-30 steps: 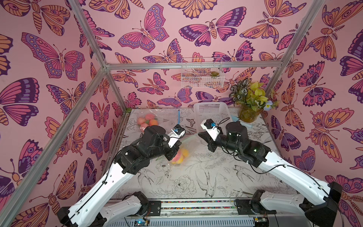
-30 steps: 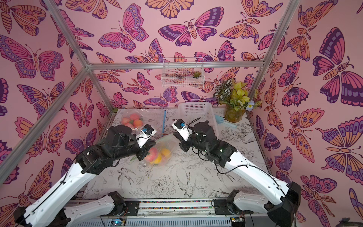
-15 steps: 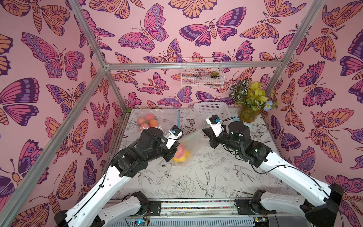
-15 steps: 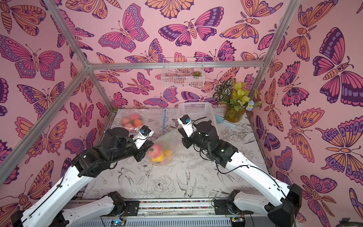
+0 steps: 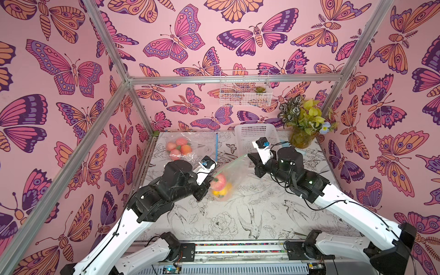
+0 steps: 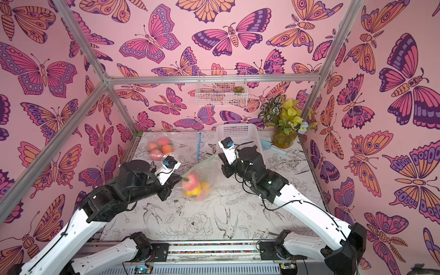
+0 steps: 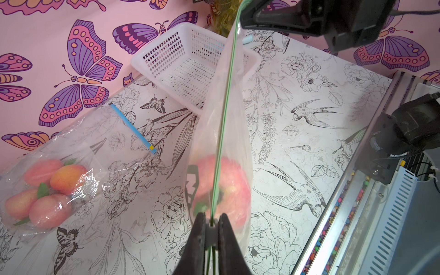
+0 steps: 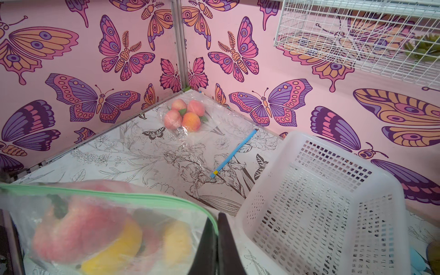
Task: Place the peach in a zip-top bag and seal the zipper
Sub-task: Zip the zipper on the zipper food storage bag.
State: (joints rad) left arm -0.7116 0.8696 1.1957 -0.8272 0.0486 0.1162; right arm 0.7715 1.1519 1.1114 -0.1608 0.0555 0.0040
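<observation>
Pink butterfly walls (image 5: 190,35) surround a flower-printed table (image 5: 238,221) with a white basket (image 5: 250,135) standing on it. Just in front of the basket, a clear zip-top bag (image 5: 235,171) hangs stretched taut. The right gripper (image 8: 217,219) pinches the zipper end nearest the basket, and the left gripper (image 7: 211,220) pinches the end farther from it. A pink peach (image 5: 217,181) sits inside the bag, above yellow fruit (image 5: 223,191).

Left pincer (image 7: 211,221) clamped, right pincer (image 8: 215,220) clamped
</observation>
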